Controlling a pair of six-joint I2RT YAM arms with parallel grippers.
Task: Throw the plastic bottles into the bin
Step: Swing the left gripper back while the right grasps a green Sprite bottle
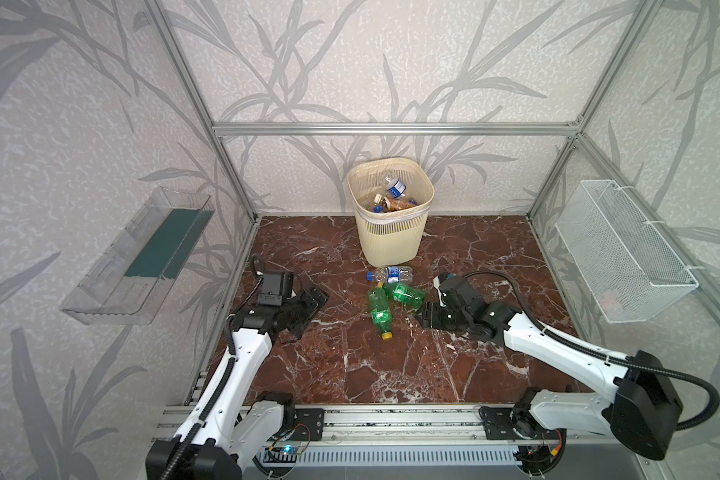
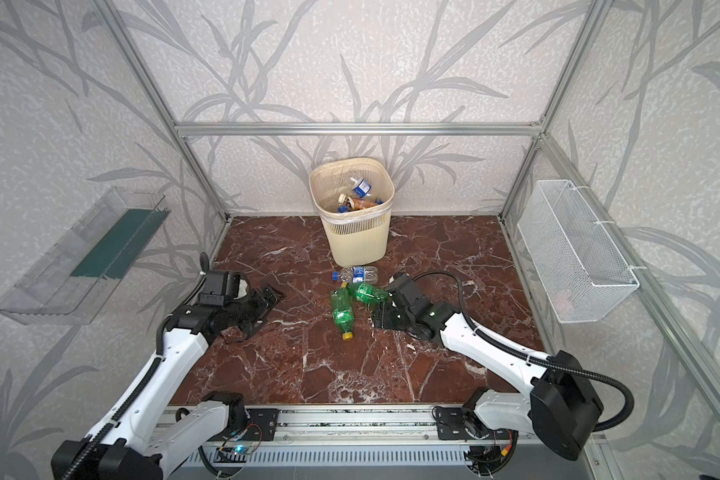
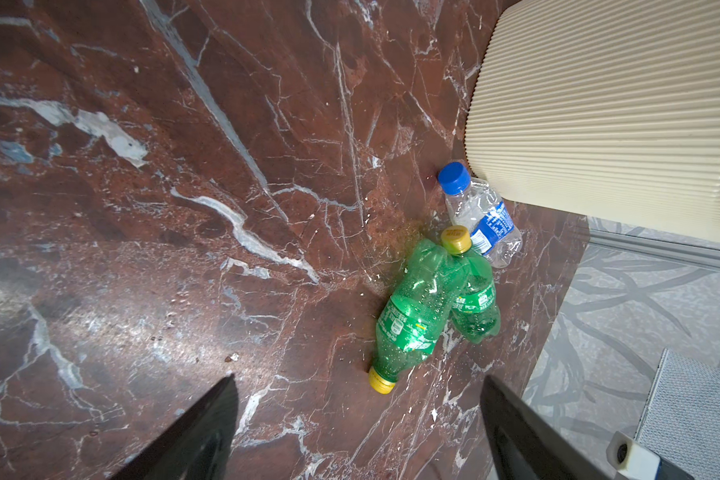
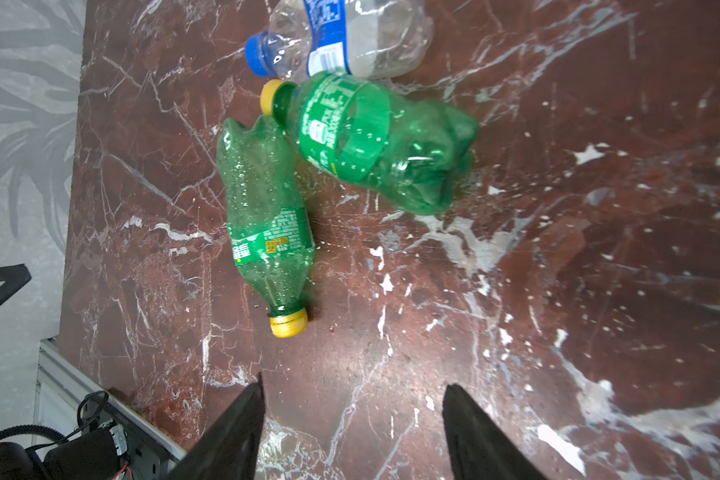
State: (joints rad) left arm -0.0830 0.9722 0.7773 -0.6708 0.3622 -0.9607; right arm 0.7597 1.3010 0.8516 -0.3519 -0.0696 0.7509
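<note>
Black tapered fingers (image 3: 208,432) of the left gripper (image 3: 359,376) stand wide apart, gripping nothing; the right gripper (image 4: 354,382) shows a narrower gap, likewise unloaded. Between both grippers, on the glossy red-brown veined tabletop (image 1: 350,365), lie three crumpled thin-walled bottles. Left green bottle (image 1: 379,311) and right green bottle (image 1: 406,293), both yellow-capped, touch at an angle just ahead of the right gripper, well apart from the left. Beyond these, a clear bottle (image 1: 391,274) with blue cap lies at the foot of the ribbed cream bin (image 1: 387,245), which holds further bottles (image 1: 395,195). Wire basket (image 1: 624,257) hangs on the wall outboard of the right gripper, clear tray (image 1: 113,282) outboard of the left.
</note>
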